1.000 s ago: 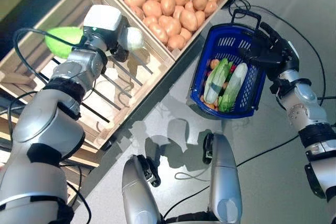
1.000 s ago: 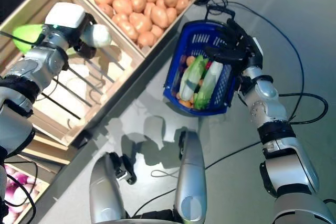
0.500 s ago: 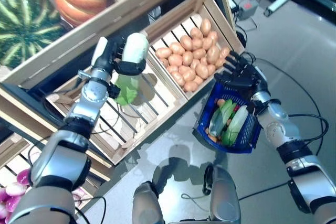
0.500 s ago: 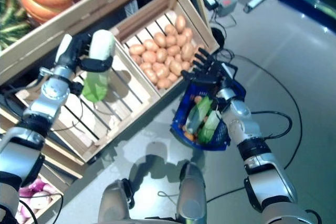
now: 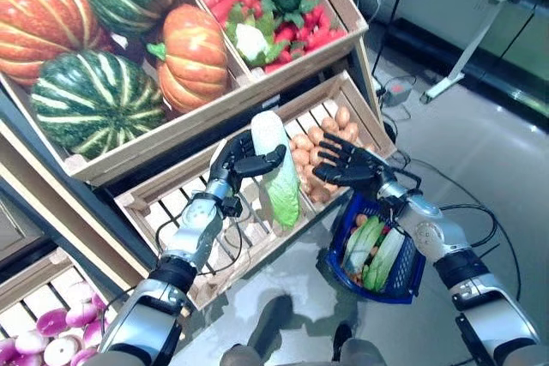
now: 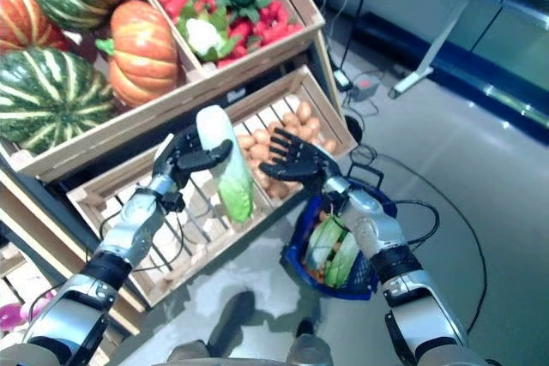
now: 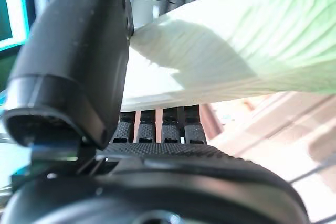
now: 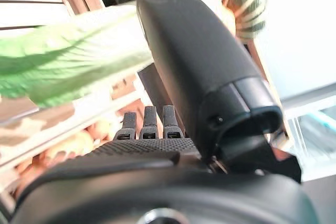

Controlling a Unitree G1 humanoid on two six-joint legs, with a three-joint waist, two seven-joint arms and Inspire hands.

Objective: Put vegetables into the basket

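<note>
Cabbage [image 5: 276, 171] clasped in left robot hand [image 5: 238, 159] | right robot hand [image 5: 350, 165] spread, empty | carry over blue basket [image 5: 406, 273], lower leaf-end first.

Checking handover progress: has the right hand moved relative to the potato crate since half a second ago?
Yes. The right hand now reaches over the potato crate toward the cabbage held in the left hand; earlier it was beside the crate's corner.

Cabbage [image 5: 276, 169] nearer the basket [image 5: 403, 267]

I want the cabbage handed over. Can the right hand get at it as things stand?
Probably yes. The right hand is open beside the cabbage, which the left hand holds in the air, with nothing between them.
</note>
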